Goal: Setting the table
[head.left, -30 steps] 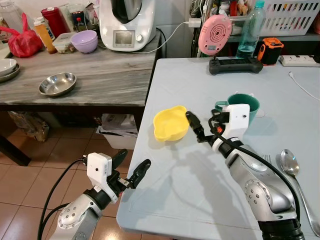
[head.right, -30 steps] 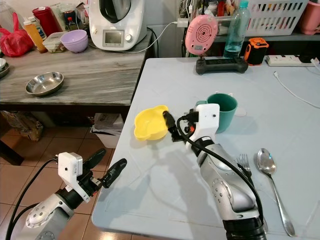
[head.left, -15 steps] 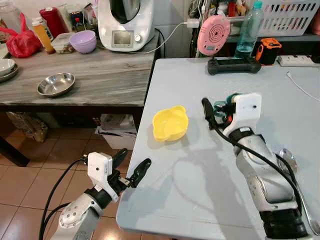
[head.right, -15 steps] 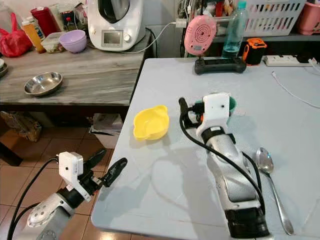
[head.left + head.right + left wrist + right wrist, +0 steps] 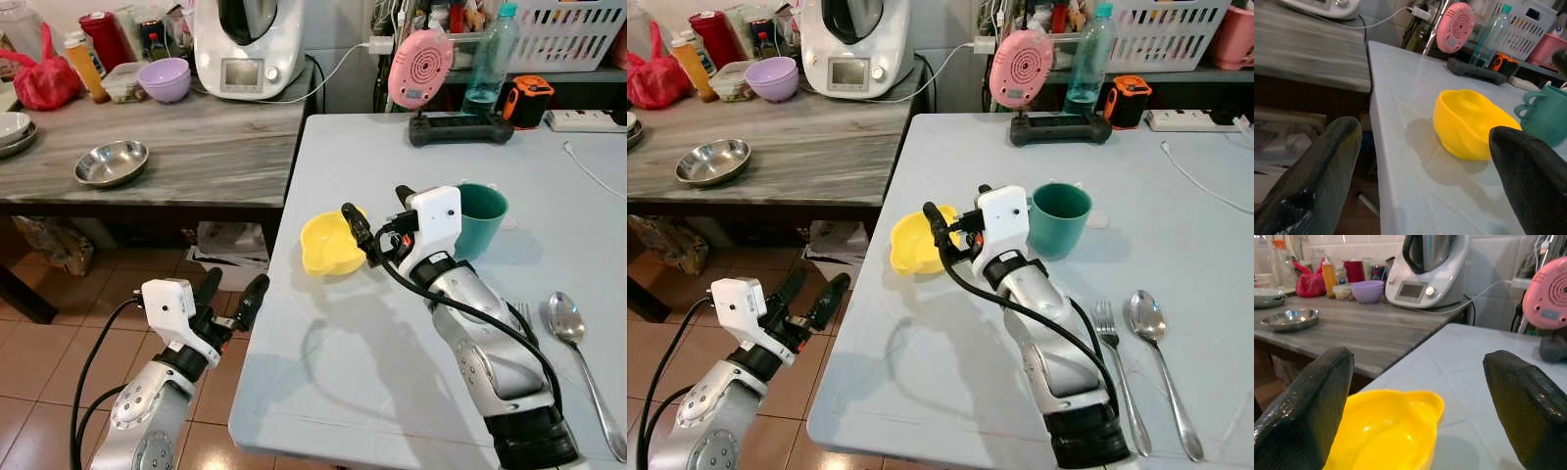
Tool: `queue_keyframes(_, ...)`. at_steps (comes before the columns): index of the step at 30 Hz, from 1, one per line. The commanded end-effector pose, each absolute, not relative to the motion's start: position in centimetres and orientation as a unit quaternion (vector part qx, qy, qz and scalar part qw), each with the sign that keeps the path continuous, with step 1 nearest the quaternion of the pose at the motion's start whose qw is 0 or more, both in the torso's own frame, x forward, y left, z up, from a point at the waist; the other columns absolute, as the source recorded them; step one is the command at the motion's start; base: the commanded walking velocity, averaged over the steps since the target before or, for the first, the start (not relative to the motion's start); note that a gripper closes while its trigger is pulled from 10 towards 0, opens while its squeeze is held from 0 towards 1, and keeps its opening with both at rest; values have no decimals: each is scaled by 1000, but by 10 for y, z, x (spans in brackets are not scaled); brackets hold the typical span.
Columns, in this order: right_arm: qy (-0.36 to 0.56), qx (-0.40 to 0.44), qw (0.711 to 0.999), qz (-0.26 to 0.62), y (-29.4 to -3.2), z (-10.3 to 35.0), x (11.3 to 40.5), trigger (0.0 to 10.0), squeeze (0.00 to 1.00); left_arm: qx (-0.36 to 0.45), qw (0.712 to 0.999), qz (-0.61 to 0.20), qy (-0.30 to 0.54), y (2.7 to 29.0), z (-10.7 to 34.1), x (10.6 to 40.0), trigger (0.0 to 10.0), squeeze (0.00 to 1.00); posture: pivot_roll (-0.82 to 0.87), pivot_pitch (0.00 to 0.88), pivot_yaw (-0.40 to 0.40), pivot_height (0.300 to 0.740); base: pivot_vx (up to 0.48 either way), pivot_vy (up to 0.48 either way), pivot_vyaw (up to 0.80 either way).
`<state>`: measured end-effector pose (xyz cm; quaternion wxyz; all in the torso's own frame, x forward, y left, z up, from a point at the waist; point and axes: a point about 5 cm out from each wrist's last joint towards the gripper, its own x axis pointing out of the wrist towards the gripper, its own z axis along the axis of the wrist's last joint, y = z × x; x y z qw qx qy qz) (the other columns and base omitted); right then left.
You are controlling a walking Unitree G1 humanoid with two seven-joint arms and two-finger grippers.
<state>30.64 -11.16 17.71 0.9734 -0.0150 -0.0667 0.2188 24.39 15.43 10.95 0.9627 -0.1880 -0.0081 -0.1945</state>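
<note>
Jaws of the right gripper (image 5: 360,228) are spread above the table to the right of the yellow bowl (image 5: 329,245), which sits near the bench (image 5: 392,372) edge; the left gripper (image 5: 233,294), jaws spread, is held beside it.

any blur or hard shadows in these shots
Left wrist view: the near black fingers are soft, the yellow bowl fairly sharp. Left eye view: the right arm throws a soft shadow on the table. Right wrist view: sharp bowl.

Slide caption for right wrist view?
Open right pincer poised beside yellow plastic bowl on pale table.
</note>
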Motion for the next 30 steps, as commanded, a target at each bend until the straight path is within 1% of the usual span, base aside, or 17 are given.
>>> queue_keyframes(1,-73,-18,971,229,-110,179,303,10000,1000,-191,963,-190,-14,157,114,248,10000,0,-76,75,90,740,0,0,0)
queue_keyframes(7,-51,-27,971,233,-117,165,285,10000,1000,-203,953,-225,-17,135,124,271,10000,0,-111,82,97,740,0,0,0)
queue_keyframes(9,-51,-27,970,235,-117,165,284,10000,1000,-203,953,-226,-16,134,124,272,10000,0,-111,82,97,740,0,0,0)
queue_keyframes(10,-44,-29,968,247,-120,162,275,10000,914,-205,950,-236,-14,129,125,278,10000,0,-131,87,105,740,0,0,0)
queue_keyframes(11,-44,-29,968,247,-120,162,275,10000,914,-205,950,-236,-14,129,125,278,10000,0,-131,87,105,740,0,0,0)
queue_keyframes(12,-41,-31,966,252,-122,161,271,10000,784,-206,948,-240,-13,126,126,281,10000,0,-143,90,108,740,0,0,0)
queue_keyframes(13,-33,-40,966,252,-129,158,264,10000,388,-210,947,-245,-9,123,127,287,10000,0,-158,97,114,740,0,0,0)
queue_keyframes(14,-33,-40,966,252,-129,158,264,10000,388,-210,947,-245,-9,123,127,287,10000,0,-158,97,114,740,0,0,0)
queue_keyframes(15,-28,-49,968,244,-136,155,260,10000,376,-212,945,-248,-3,121,126,292,10000,0,-170,101,118,740,0,0,0)
queue_keyframes(20,-20,-56,971,232,-141,153,250,10000,376,-224,940,-258,21,115,123,301,10000,0,-209,113,135,740,0,0,0)
queue_keyframes(22,-14,-61,970,234,-141,152,244,10000,376,-202,941,-267,49,110,118,304,10000,0,-219,115,140,740,0,0,0)
queue_keyframes(28,-4,-61,965,256,-137,150,236,10000,369,-206,942,-259,59,106,116,311,10000,0,-236,121,148,740,0,0,0)
queue_keyframes(30,1,-63,963,263,-138,148,234,10000,365,-195,946,-250,65,105,116,315,10000,0,-235,125,152,740,0,0,0)
